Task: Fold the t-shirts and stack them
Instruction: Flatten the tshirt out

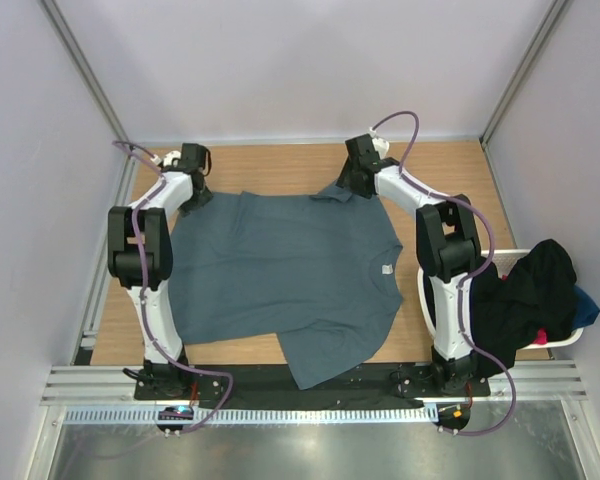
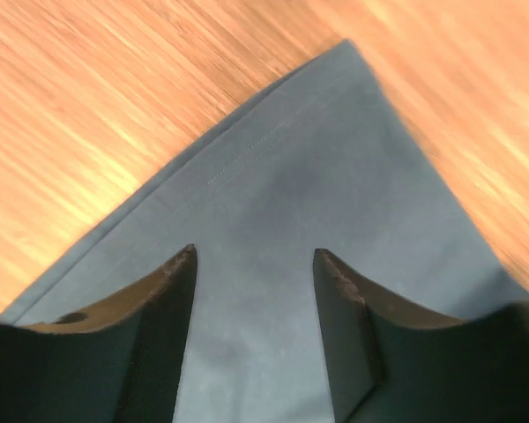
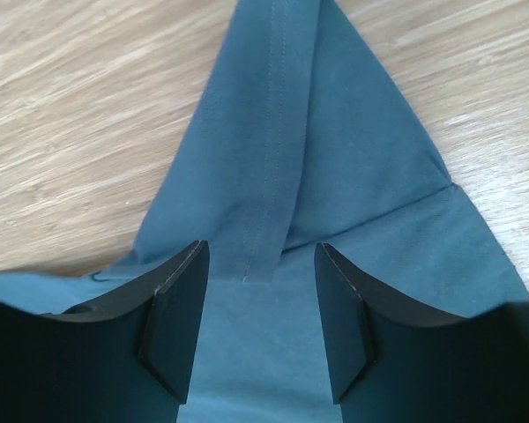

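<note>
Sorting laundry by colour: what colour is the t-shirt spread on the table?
Plain slate blue-grey, no pattern; the t-shirt shows best in the top external view.

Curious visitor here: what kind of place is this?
Likely a robot test booth: plain pale walls enclose a wooden table, with two black-and-white robot arms bolted along its metal front rail.

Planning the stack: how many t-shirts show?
4: slate blue-grey t-shirt spread on wooden table; black t-shirt, blue t-shirt, red t-shirt heaped in white plastic basket. Others may be hidden.
</note>
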Robot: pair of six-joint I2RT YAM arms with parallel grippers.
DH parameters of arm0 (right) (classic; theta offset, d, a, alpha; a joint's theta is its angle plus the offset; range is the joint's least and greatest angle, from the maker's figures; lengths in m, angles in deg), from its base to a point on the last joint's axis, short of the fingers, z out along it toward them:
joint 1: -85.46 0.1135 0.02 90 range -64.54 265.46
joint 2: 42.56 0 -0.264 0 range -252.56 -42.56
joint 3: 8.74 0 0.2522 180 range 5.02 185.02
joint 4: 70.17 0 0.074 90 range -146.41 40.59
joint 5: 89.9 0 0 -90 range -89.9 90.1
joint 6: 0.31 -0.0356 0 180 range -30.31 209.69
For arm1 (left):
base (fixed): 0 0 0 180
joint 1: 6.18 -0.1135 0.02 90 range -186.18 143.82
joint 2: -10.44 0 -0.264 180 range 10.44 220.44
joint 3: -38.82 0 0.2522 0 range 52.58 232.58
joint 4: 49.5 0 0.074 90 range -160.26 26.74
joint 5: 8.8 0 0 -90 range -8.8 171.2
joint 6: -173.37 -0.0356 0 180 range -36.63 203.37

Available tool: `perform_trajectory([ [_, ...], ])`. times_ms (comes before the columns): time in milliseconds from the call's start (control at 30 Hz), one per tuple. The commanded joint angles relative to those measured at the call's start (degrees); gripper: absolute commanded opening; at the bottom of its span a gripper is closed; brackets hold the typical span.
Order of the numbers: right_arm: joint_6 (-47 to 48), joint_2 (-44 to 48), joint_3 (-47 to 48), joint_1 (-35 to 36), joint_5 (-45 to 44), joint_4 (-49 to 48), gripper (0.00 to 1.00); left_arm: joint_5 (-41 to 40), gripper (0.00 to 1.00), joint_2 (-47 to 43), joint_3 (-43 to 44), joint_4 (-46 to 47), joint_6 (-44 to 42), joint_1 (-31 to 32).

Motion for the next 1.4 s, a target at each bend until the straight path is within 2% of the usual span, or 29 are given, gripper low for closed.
perform_trajectory([
  [0,-2.31,-0.18,0.71,-0.03,0.79,-2.59,0.56,1.99,0.52,3.29,2.76,-0.22,0.51,-0.95],
  [167,-3.02,-1.85,0.36,-0.03,1.06,-2.67,0.55,2.69,0.47,6.37,2.68,-1.72,1.65,-2.71],
  [300,-3.19,-2.64,-0.26,-0.12,0.88,-3.55,0.49,3.75,0.43,8.22,1.97,-1.81,3.50,-4.11],
  [533,-3.98,-4.84,0.18,-0.03,1.23,-2.94,0.45,3.57,0.43,9.28,0.75,-3.39,8.07,-7.37],
  [867,-4.86,-6.59,1.15,-0.03,0.97,-5.31,0.42,3.92,0.43,8.05,0.13,-2.25,6.85,-7.54],
  [967,-5.39,-8.17,3.51,-0.03,1.85,-5.66,0.38,4.36,0.43,7.43,-0.66,-1.46,6.32,-7.54],
  [1067,-5.74,-9.93,5.62,-0.03,2.55,-5.84,0.25,4.71,0.44,7.17,-1.10,-1.20,5.88,-7.46],
  [1100,-5.83,-10.28,6.07,-0.03,2.73,-6.19,0.15,4.80,0.44,7.08,-1.10,-1.11,5.70,-7.54],
  [1133,-5.83,-10.55,6.59,-0.03,2.90,-6.62,0.12,5.06,0.44,6.99,-1.10,-1.11,5.44,-7.46],
  [1267,-5.57,-11.34,11.59,-0.03,2.03,-6.98,0.04,5.15,0.44,5.77,-1.28,-1.11,4.39,-7.54],
  [1367,-4.78,-11.78,14.67,-0.03,2.99,-9.78,0.02,4.80,0.44,4.71,-1.19,-1.11,3.42,-7.54],
])
